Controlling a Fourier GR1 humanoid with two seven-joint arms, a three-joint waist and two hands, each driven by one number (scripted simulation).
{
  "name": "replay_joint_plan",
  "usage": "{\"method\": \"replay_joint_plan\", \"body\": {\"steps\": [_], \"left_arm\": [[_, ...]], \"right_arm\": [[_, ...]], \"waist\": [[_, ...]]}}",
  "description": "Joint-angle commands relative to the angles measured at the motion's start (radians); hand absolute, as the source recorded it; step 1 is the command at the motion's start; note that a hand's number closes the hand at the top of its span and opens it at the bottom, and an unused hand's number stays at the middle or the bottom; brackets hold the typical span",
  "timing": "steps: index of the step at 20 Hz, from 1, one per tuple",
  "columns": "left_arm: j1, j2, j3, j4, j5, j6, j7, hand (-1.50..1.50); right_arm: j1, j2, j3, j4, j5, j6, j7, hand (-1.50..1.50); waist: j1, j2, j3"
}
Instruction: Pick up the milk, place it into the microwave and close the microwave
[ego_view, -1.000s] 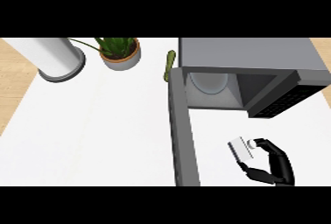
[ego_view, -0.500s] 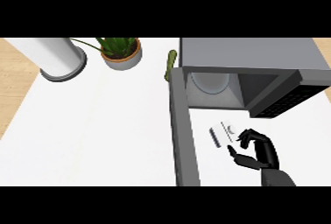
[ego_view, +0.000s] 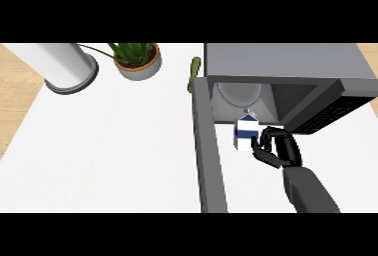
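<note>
one robot hand (ego_view: 277, 150), the right, enters from the lower edge on a grey forearm; its black fingers and thumb are curled round one milk (ego_view: 246, 131), a small white carton with a blue band and a gabled top. the carton is held upright at the mouth of one microwave (ego_view: 288, 62), a grey box with a flat top, just below the pale round turntable (ego_view: 238, 93) inside the cavity. one microwave door (ego_view: 207, 150) stands swung open, a long grey slab running down the view just left of the carton and hand. a dark control panel (ego_view: 331, 112) flanks the cavity on the right, near the fingers. one white counter (ego_view: 103, 150), smooth and bare at left, carries the rest. one plant (ego_view: 136, 56) with narrow green leaves sits in a round grey pot with an orange-brown rim at the far edge. one white cylinder (ego_view: 65, 67) on a grey ring base stands left of the pot, well apart from the microwave. one slim green object (ego_view: 193, 74) lies beside the microwave's left front corner. wood floor shows past the counter's corners.
</note>
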Motion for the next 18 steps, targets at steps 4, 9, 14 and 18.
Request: {"method": "replay_joint_plan", "body": {"steps": [4,9,14,18], "left_arm": [[0.01,0.011,0.028,-0.038,0.114,-0.032,0.006,-1.5],[-0.043,0.044,0.03,-0.046,0.132,0.035,0.052,-1.5],[-0.032,0.02,-0.008,-0.093,0.104,0.029,0.079,-1.5],[-0.097,0.055,0.014,-0.019,0.117,0.038,0.065,-1.5]], "right_arm": [[-0.164,-0.03,-0.019,0.033,-0.002,-0.049,0.054,1.5],[-0.3,-0.058,-0.03,0.07,-0.001,-0.071,0.151,1.5],[-0.369,-0.103,-0.04,0.143,0.008,-0.08,0.199,1.5],[-0.412,-0.11,-0.043,0.184,0.019,-0.117,0.214,1.5]], "waist": [[0.005,0.001,0.0],[0.006,0.006,0.0],[0.022,0.012,0.001],[0.043,0.024,0.002]]}}
